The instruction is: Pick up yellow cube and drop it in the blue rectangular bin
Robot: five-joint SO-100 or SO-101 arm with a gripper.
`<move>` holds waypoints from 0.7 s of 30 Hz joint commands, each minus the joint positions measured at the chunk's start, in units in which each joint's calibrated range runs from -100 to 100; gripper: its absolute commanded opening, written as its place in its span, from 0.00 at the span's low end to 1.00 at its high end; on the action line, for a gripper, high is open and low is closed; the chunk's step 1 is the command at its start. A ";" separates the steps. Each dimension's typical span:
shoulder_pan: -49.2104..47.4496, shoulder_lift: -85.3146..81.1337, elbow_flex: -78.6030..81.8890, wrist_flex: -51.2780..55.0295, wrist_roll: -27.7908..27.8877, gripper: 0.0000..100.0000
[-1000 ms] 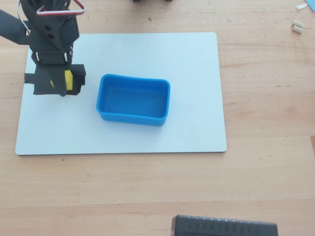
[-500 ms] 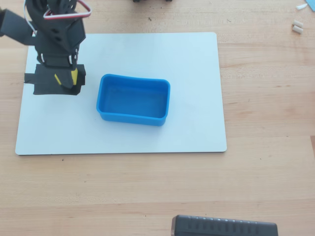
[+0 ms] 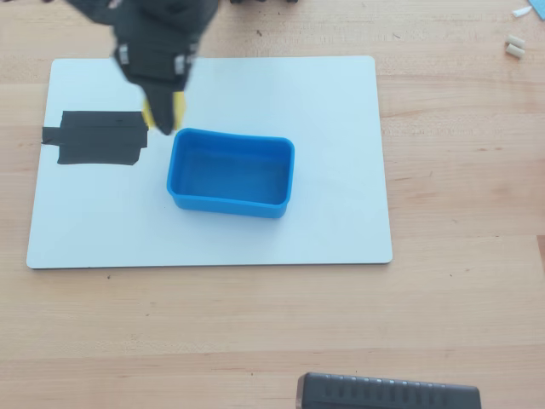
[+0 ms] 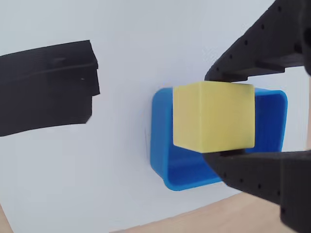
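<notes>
end effector (image 4: 221, 116) grips yellow cube (image 4: 214, 116) beside blue bin (image 4: 163, 160).

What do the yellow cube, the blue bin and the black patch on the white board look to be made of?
Yellow cube: likely matte plastic or foam; flat, even faces without shine.
Blue bin: looks like molded plastic; uniform color, rounded corners, smooth raised rim.
Black patch: probably matte tape; flat overlapping strips with uneven ends.
Gripper: black, apparently printed plastic; dull, dotted with small holes.
</notes>
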State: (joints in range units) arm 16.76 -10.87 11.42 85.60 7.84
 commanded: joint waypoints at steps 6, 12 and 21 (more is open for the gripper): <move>-9.30 -13.42 7.30 -9.05 -2.49 0.09; -9.30 -16.48 21.67 -21.27 -2.05 0.09; -9.73 -18.90 30.30 -31.02 -1.66 0.18</move>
State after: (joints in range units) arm 7.63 -26.68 41.38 56.98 5.79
